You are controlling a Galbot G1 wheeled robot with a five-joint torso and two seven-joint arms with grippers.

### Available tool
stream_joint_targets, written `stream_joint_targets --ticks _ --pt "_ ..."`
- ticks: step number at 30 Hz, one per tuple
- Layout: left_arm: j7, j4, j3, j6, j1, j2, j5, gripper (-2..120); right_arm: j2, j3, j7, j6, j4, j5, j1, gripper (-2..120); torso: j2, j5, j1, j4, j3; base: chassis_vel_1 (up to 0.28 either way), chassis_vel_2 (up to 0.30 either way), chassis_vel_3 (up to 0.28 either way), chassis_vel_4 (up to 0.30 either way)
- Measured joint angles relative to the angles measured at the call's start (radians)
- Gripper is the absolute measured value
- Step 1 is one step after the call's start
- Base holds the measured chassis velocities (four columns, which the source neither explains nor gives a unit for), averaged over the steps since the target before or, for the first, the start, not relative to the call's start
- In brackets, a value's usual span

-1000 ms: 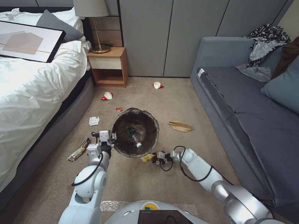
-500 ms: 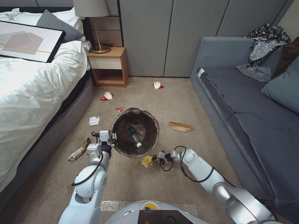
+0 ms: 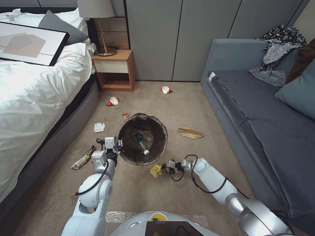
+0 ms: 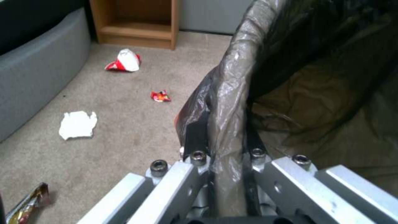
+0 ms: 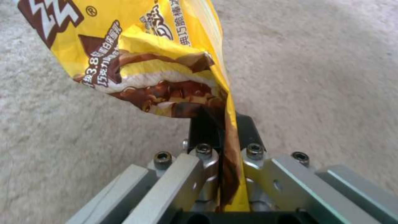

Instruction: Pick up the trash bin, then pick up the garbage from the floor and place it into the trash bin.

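The trash bin (image 3: 143, 139), lined with a dark bag, hangs above the carpet with my left gripper (image 3: 118, 146) shut on its near-left rim (image 4: 226, 102). A clear green-labelled bottle (image 3: 140, 143) lies inside it. My right gripper (image 3: 164, 168) is shut on a crumpled yellow snack wrapper (image 3: 156, 170) (image 5: 141, 56), held just off the floor below the bin's near edge. Other garbage lies on the carpet: a foil wrapper (image 3: 83, 158), a white tissue wad (image 3: 98, 127) (image 4: 78, 124), two red-and-white wrappers (image 3: 112, 101) (image 3: 166, 89), a small red scrap (image 3: 125, 115) and a flat brown paper bag (image 3: 190, 132).
A bed (image 3: 36, 95) runs along the left and a grey sofa (image 3: 262, 111) along the right. A wooden nightstand (image 3: 114, 70) with a lamp stands at the back wall. Open carpet lies between them.
My right gripper has drawn the yellow wrapper back from under the bin's near rim and lifted it slightly. The left arm and bin have stayed put.
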Motion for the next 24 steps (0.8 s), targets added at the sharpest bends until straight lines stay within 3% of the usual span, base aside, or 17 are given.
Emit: stream_joint_targets --ticks 7,13,19,24 --pt "0.000 0.000 -0.003 0.002 -0.005 0.003 -0.006 0 -0.058 0.107 0.004 0.007 0.090 0.052 -0.082 0 0.000 0.0000 0.000 -0.0001 0.000 0.000 0.000 0.000 0.000" --pt "-0.001 0.002 -0.004 0.004 -0.011 0.008 -0.016 0 -0.105 0.260 0.020 0.052 0.165 0.094 -0.182 0 0.000 0.0000 0.000 -0.0003 0.000 0.000 0.000 0.000 0.000" --pt "-0.003 0.004 -0.003 0.004 -0.007 0.013 -0.019 0 -0.107 0.409 0.055 0.102 0.231 0.161 -0.255 0 0.000 0.0000 0.000 -0.0001 0.000 0.000 0.000 0.000 0.000" --pt "-0.007 0.015 0.004 0.004 -0.004 0.020 -0.020 0 -0.086 0.536 0.108 0.117 0.407 0.262 -0.352 0 0.000 0.0000 0.000 -0.0001 0.000 0.000 0.000 0.000 0.000"
